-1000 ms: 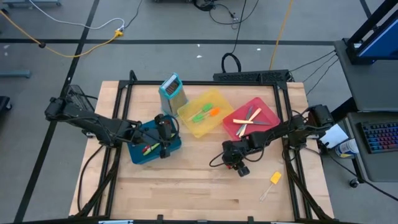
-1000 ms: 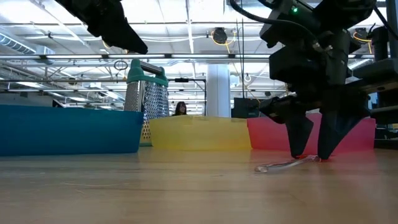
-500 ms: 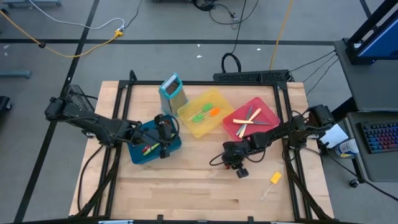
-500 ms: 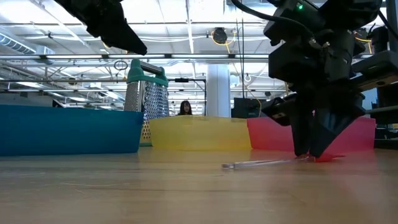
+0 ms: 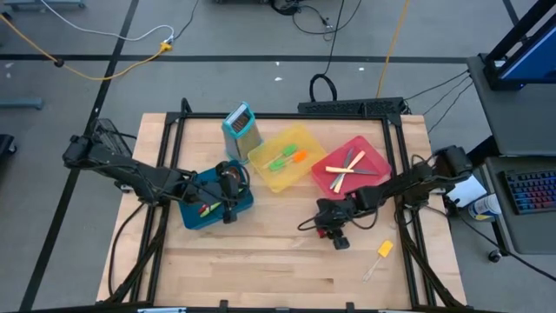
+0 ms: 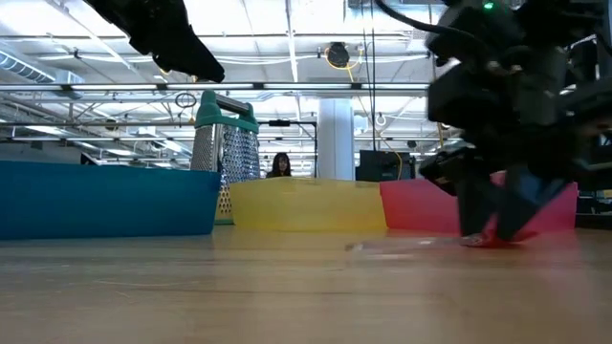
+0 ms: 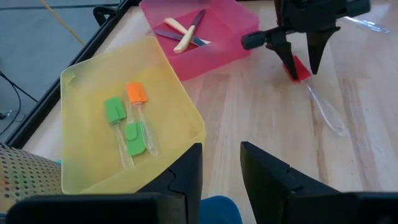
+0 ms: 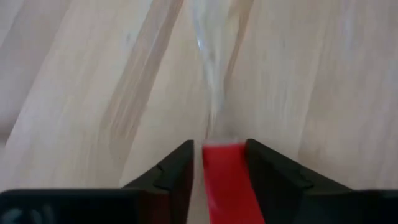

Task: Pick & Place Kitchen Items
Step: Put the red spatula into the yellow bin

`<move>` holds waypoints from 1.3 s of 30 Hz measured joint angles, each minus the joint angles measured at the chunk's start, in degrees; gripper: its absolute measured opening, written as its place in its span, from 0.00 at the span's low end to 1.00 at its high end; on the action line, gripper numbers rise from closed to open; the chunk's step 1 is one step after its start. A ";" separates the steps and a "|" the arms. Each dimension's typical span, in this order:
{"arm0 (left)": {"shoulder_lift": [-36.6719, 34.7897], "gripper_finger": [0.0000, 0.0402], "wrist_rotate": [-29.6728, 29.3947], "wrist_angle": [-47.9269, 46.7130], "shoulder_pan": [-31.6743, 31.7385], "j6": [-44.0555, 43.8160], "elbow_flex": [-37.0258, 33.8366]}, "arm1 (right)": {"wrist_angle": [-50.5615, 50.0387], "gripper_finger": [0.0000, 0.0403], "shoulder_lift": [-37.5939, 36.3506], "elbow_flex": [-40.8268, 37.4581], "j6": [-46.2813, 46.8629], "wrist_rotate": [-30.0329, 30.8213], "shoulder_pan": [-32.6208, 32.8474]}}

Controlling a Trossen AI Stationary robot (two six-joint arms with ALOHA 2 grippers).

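My right gripper [image 5: 335,233] is low over the table in front of the red bin, open around a mini spatula with a red head [image 8: 222,168] and a clear handle [image 7: 326,109]. The spatula also shows in the low view [image 6: 402,247]. My left gripper [image 7: 221,174] hangs partly open and empty over the blue bin [image 5: 213,202]. A yellow-headed spatula [image 5: 383,249] lies flat on the table near the right front. The yellow bin [image 5: 282,158] holds green and orange spatulas. The red bin [image 5: 352,165] holds knives with pale handles. My right gripper has the spatula's red head [image 8: 221,158] between its two open fingers, one at each side edge. The fingers come from above, pointing down, and lie along the spatula. The clear handle [image 6: 402,247] reaches out ahead of the fingers, low and nearly level at the table top.
The teal-framed grater [image 5: 241,127] stands upright at the back, behind the blue and yellow bins. A black frame runs along the table's sides. Bare wood lies along the near edge [image 5: 261,269]. A person shows far off in the room [image 6: 279,164].
My right gripper has not yet shut its fingers on the red head but has shifted a little toward the table's right edge. The spatula has gone with it, its clear handle swinging round low over the table.
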 joint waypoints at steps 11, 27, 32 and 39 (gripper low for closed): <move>0.02 0.28 -0.05 0.61 0.04 -4.00 0.04 | -7.10 0.54 -5.11 -0.87 -7.54 9.73 5.18; 0.02 0.28 -0.08 0.66 0.04 -8.95 0.04 | 0.61 0.20 -4.50 -8.51 -9.72 11.36 5.60; 0.02 0.28 -0.08 0.66 0.04 -8.99 0.04 | 4.60 0.08 -4.48 -8.59 -9.22 12.05 5.62; 0.02 0.28 -0.09 0.63 0.04 -9.01 0.04 | 11.00 0.04 -4.44 -8.62 -9.68 12.14 5.57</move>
